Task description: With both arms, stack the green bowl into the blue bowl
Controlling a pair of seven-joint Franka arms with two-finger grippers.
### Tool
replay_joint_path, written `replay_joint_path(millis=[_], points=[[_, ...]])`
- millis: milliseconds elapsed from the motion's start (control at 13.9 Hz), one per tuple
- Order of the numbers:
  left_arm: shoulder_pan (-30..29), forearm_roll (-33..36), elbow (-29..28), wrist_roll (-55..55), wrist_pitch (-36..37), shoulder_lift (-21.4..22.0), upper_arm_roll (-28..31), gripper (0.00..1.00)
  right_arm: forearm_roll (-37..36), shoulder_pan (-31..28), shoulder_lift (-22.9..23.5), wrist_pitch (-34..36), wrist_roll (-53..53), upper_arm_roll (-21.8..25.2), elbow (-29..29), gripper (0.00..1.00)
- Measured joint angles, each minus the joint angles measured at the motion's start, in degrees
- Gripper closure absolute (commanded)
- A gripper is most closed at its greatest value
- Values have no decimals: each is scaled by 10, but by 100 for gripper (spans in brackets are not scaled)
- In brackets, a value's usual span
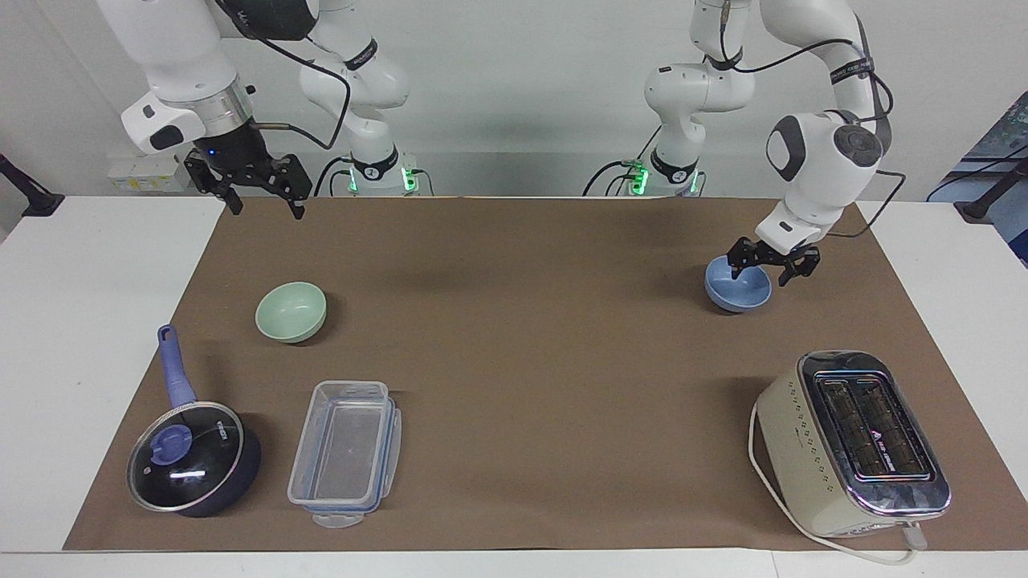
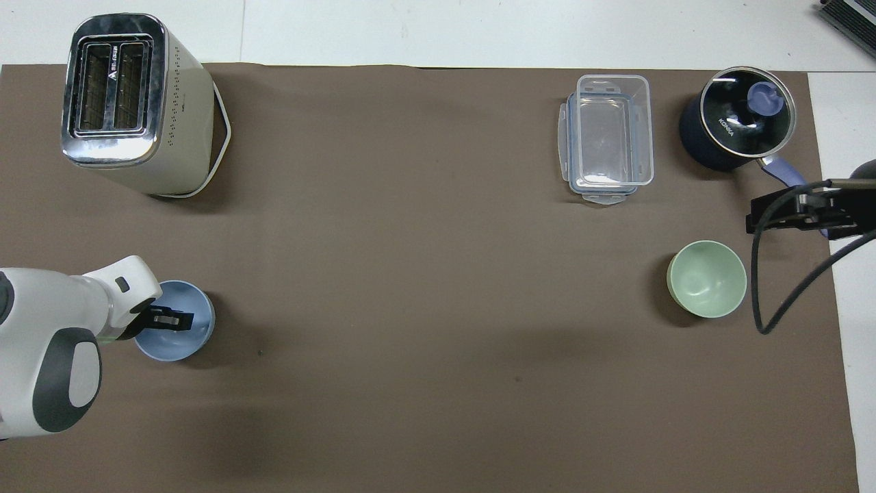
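Left gripper (image 1: 758, 274) down at the blue bowl's (image 1: 735, 294) rim, at its 9 o'clock seen from above; fingers astride the rim, grip unclear. Right gripper (image 1: 265, 205) wide open, empty, waiting up high. Green bowl (image 1: 291, 311) alone, at 3 o'clock from the blue bowl.

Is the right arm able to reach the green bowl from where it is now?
Probably yes: the right gripper hangs open above the mat, and nothing lies between it and the green bowl.

White table (image 1: 72, 321) carries brown mat (image 1: 522, 361).
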State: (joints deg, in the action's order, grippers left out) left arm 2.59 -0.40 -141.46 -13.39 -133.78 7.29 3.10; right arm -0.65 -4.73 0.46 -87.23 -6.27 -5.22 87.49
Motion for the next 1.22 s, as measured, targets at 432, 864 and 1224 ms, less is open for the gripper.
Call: replay_joint_path(millis=[432, 864, 1224], points=[[1, -2, 63, 3, 75, 14, -3, 100, 0, 0, 0, 0, 0, 0, 0, 0], [94, -44, 127, 126, 111, 18, -10, 100, 0, 0, 0, 0, 0, 0, 0, 0], [204, -67, 128, 232, 82, 16, -12, 100, 0, 0, 0, 0, 0, 0, 0, 0]])
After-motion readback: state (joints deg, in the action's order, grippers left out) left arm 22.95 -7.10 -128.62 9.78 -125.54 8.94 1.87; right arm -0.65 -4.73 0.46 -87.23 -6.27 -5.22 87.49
